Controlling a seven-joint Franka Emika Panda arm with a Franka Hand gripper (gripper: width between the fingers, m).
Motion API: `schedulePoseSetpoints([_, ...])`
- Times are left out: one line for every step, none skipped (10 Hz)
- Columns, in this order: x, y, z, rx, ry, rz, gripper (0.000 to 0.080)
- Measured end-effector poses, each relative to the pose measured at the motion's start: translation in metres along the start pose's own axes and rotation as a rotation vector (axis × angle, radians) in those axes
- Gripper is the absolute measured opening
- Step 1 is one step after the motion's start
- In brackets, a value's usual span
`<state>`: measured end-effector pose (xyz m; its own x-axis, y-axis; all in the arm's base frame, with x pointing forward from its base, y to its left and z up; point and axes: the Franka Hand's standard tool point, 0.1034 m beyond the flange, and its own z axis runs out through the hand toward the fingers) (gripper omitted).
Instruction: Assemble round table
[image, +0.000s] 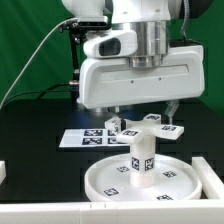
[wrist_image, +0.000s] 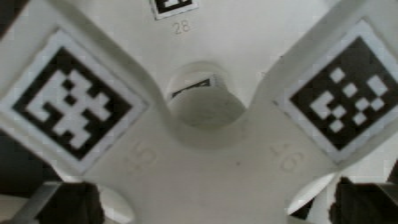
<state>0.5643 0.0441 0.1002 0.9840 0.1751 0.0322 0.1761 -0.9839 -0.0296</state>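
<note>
My white plastic cylinder leg (image: 139, 160) stands on the round rimmed disc (image: 100, 181); cross-shaped foot (image: 152, 125) seated atop; my claw (image: 143, 113) gapes, empty.

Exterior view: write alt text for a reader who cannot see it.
A white robot arm's open gripper hangs over a small cross-shaped piece that sits atop a short thick cylinder standing upright in the middle of a large round rimmed disc. Behind them, the marker board lies flat on the black table.
</note>
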Motion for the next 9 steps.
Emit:
schedulePoseSetpoints([0.0005,-0.0003,0.0006,0.001,-0.001,0.016,0.0649])
schedulePoseSetpoints([0.0003,0.0002,0.0007,0.000,-0.001,0.030,0.0649])
schedulePoseSetpoints([0.0004,0.0018,0.0003,-0.001,0.000,0.048,0.0512])
schedulePoseSetpoints([-0.0002,0.0037,0.0006,-0.002,-0.001,0.085,0.0440])
schedulePoseSetpoints([-0.0002,0.0032,0.0007,-0.001,-0.001,0.146,0.0440])
schedulePoseSetpoints([-0.0003,0.0032,0.0007,-0.001,-0.001,0.215,0.0440])
schedulePoseSetpoints([-0.0001,0.0030,0.0013,-0.002,0.003,0.287,0.0440])
schedulePoseSetpoints([-0.0005,0.0028,0.0017,-0.007,0.028,0.441,0.0440])
schedulePoseSetpoints([-0.0004,0.0022,0.0015,-0.007,0.046,0.618,0.0440])
